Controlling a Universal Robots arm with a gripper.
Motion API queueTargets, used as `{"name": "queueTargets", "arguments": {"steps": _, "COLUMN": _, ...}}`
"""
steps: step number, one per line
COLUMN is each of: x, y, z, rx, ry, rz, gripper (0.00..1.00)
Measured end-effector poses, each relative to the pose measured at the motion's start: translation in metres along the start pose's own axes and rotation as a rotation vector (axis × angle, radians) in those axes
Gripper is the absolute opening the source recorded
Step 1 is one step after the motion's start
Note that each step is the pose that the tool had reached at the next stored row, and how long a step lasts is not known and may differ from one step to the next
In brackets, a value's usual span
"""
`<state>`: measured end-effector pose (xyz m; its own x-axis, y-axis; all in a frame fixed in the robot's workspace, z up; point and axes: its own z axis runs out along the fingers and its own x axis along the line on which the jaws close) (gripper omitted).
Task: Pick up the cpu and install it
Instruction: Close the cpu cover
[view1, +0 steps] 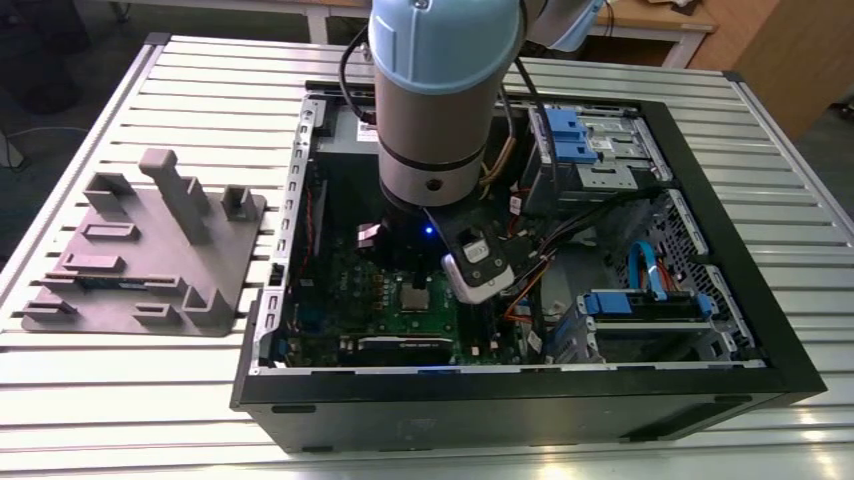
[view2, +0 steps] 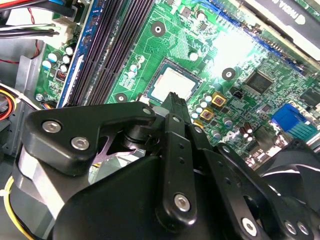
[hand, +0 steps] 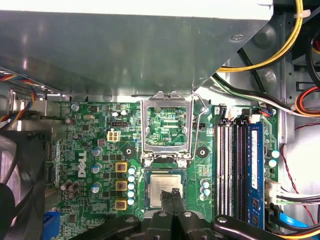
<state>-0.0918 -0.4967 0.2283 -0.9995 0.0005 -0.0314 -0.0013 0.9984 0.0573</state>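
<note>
cpu (hand: 162, 186) in socket (hand: 145, 181) (end effector (hand: 173, 192) above)

I see the arm (view1: 434, 100) reaching down into the open case (view1: 534, 400), which lies on the slatted surface (view1: 134, 400). The cpu (view1: 416, 298) sits flat on the green board (view1: 350, 300), close by the arm's end. A grey fixture (view1: 147, 250) rests at the exterior view's left, just beside the case.

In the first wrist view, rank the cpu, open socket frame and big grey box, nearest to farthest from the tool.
1. cpu, in its socket, right at the tool tips.
2. open socket frame, just beyond the cpu.
3. big grey box, farthest, past the frame.
</note>
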Motion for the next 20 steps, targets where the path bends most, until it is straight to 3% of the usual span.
{"name": "queueTargets", "arguments": {"steps": 20, "x": -0.0047, "y": 0.0007, "z": 0.0008, "rx": 0.0005, "ry": -0.0004, "rz": 0.013, "gripper": 0.10}}
